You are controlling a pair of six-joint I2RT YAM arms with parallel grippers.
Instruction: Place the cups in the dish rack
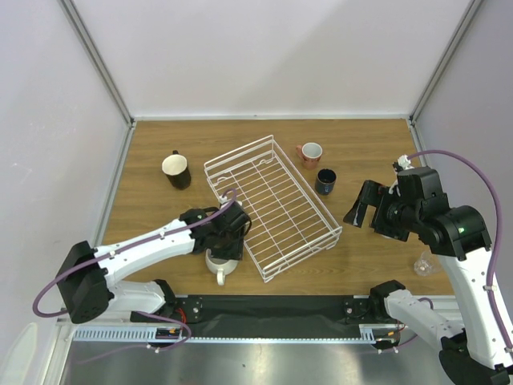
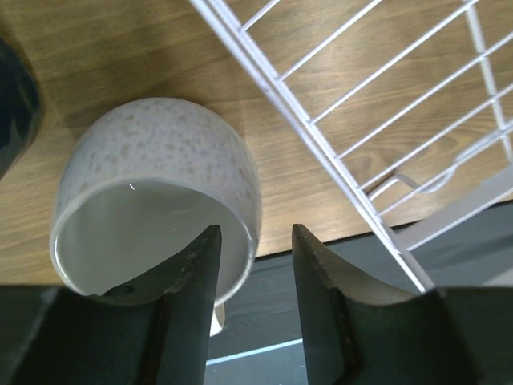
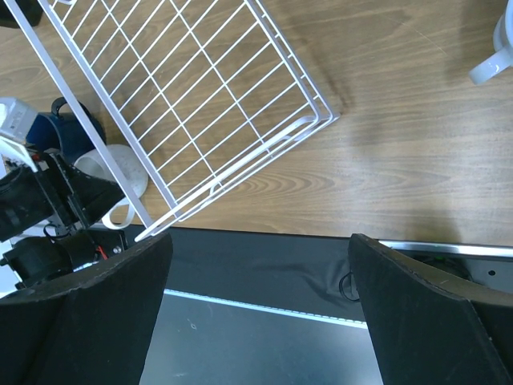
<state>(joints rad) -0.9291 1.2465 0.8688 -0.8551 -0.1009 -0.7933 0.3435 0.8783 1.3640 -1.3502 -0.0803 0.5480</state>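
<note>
Overhead, the white wire dish rack [image 1: 240, 152] lies slantwise in the middle of the wooden counter [image 1: 144, 204]. A black mug [image 1: 175, 170] with a white inside stands upright off its far-left corner. A salmon-pink mug [image 1: 310, 154] and a dark navy mug [image 1: 325, 181] stand close together by its far-right side. A cream mug [image 1: 218, 263] sits against the rack's near-left side, handle toward the arm bases, with the left fingers [image 1: 228, 250] right over it. The right fingers [image 1: 358, 208] hang spread above bare wood to the right of the rack, and a pale mug [image 1: 422, 265] shows faintly beside that arm. From the left wrist, the left fingers [image 2: 192, 297] are apart and straddle the speckled cream mug's [image 2: 160, 160] rim: one is over its open mouth, the other outside it, with the wall between them. Whether either one touches the mug I cannot tell. The rack's rim wire [image 2: 304, 120] runs just beside the mug, and a dark blue shape [image 2: 12, 104] is cut off at the left edge. From the right wrist, the right fingers [image 3: 409, 313] are wide apart with nothing between them. The rack's corner [image 3: 240, 172] is below, the cream mug [image 3: 120, 168] and a blue mug [image 3: 76, 128] sit beyond its far rim, and the pale mug's handle [image 3: 490, 64] is at the top right.
</note>
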